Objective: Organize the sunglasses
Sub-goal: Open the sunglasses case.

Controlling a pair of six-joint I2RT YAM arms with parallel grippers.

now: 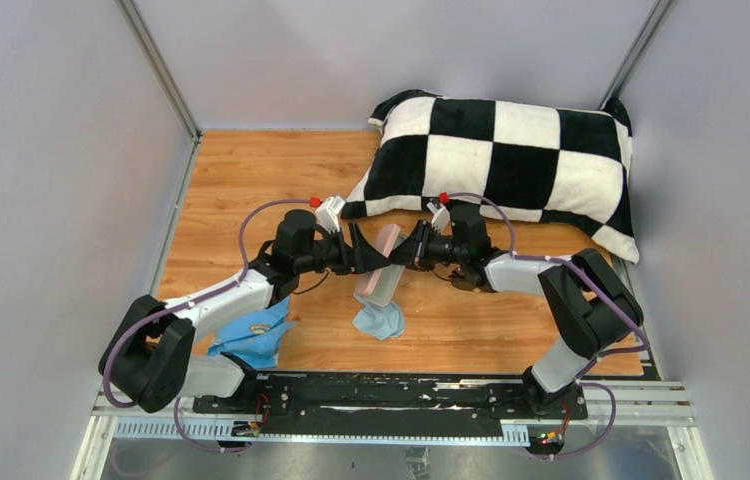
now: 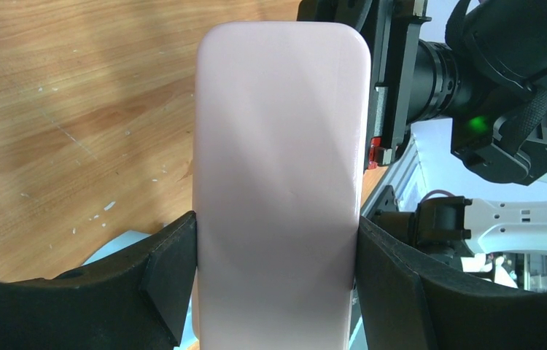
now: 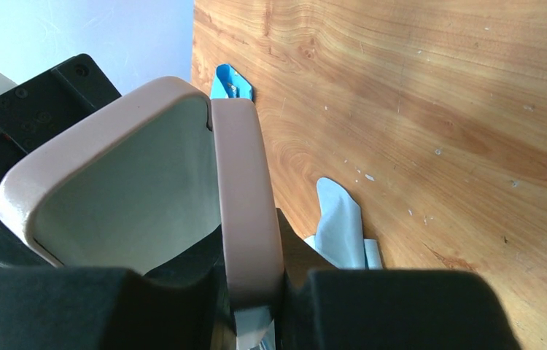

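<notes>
**Wooden desk with two arms: contents, left to right**

Wooden desk (image 1: 241, 180) enclosed by grey walls (image 1: 51, 150).

1. One blue cloth (image 1: 251, 338), crumpled, at the near left edge beside the left arm.
2. One left hand (image 2: 278, 255), clenched on the pink case (image 2: 279, 168), with a finger pressed to each long side.
3. The pink case is held tilted between both hands at mid-desk. It is open, and its pale lining shows in the right wrist view.
4. One pale cloth (image 1: 378, 322), bunched on the desk just nearside of the case.
5. One right hand (image 3: 256, 292), clamped on one wall of the open case.
6. One pair of sunglasses (image 1: 466, 280), seen only as thin dark loops on the desk just beneath the right wrist. They are partly hidden by the arm, so no detail can be made out. They lie outside the case.
7. One pillow (image 1: 511, 160), black-and-white checked, at the far right against the wall.
</notes>
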